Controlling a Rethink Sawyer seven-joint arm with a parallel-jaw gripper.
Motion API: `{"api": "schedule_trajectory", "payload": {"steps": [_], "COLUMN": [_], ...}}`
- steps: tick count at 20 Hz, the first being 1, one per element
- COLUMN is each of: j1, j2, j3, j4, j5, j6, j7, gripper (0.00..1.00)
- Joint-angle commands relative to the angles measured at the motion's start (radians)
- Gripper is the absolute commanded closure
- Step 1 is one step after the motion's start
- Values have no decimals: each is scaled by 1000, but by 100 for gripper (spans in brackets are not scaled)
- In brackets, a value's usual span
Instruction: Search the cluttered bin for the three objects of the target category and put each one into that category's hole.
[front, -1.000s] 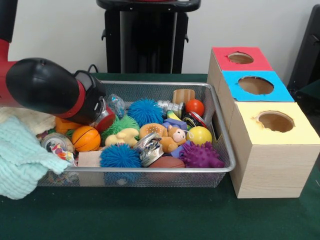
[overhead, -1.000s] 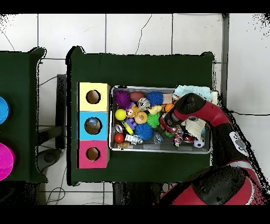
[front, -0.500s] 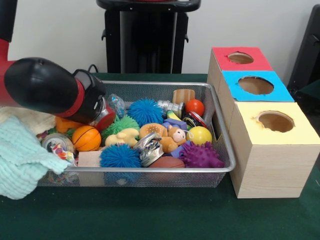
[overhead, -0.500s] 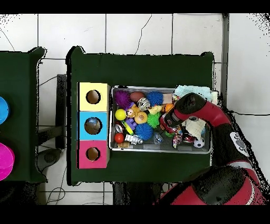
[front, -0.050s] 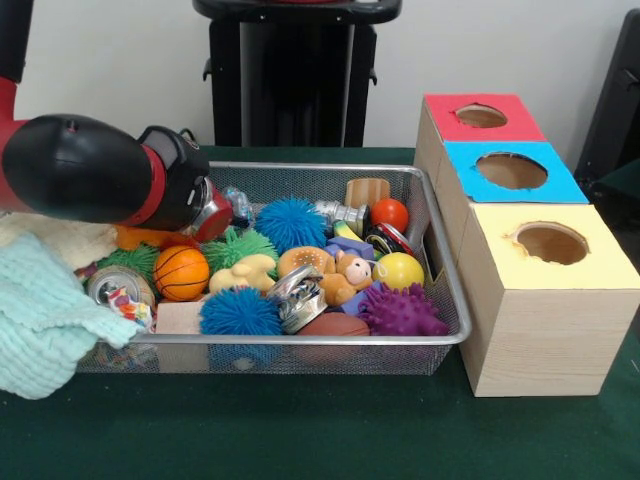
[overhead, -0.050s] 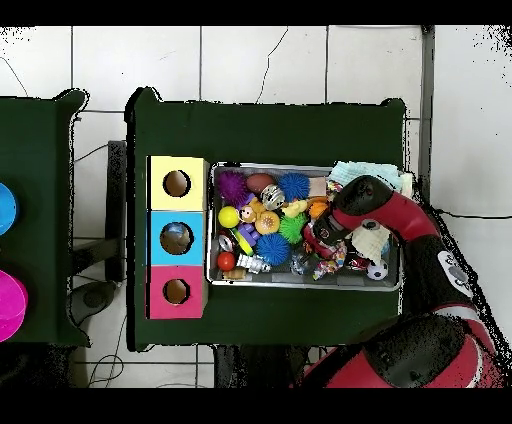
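Observation:
A wire mesh bin (front, -0.050s: 440, 250) holds mixed toys: an orange basketball (front, -0.050s: 181, 272), a yellow ball (front, -0.050s: 398, 270), a red ball (front, -0.050s: 390, 213), two blue spiky balls (front, -0.050s: 290, 222), a purple spiky ball (front, -0.050s: 400, 310) and a green one (front, -0.050s: 240, 248). My gripper (front, -0.050s: 213, 212) hangs at the end of the red and black arm, low over the bin's left part, just above the basketball and the green spiky ball. The wrist hides most of it. From overhead the gripper (overhead, -0.050s: 316, 240) sits over the bin's middle, beside the bin rim (overhead, -0.050s: 300, 285).
Three wooden boxes stand right of the bin, each with a hole: red (front, -0.050s: 480, 117), blue (front, -0.050s: 512, 170), yellow (front, -0.050s: 550, 243). A mint towel (front, -0.050s: 40, 320) drapes over the bin's left end. Also inside are a tin can (front, -0.050s: 118, 285), a doll (front, -0.050s: 345, 272) and a wooden cylinder (front, -0.050s: 367, 190).
The arm's wrist has risen a little over the bin's left part. The basketball has shifted slightly right, and a green spiky toy now shows at its left.

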Motion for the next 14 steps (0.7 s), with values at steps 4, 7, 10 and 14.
{"api": "schedule_trajectory", "payload": {"steps": [4, 7, 10, 14], "j1": [10, 5, 1, -16], "j2": [52, 64, 77, 85], "j3": [-13, -8, -5, 6], "j4": [-25, -25, -18, 50], "j5": [16, 13, -31, -36], "j6": [42, 10, -115, -301], "j7": [-46, -58, -94, -74], "gripper": [100, 100, 100, 100]}}
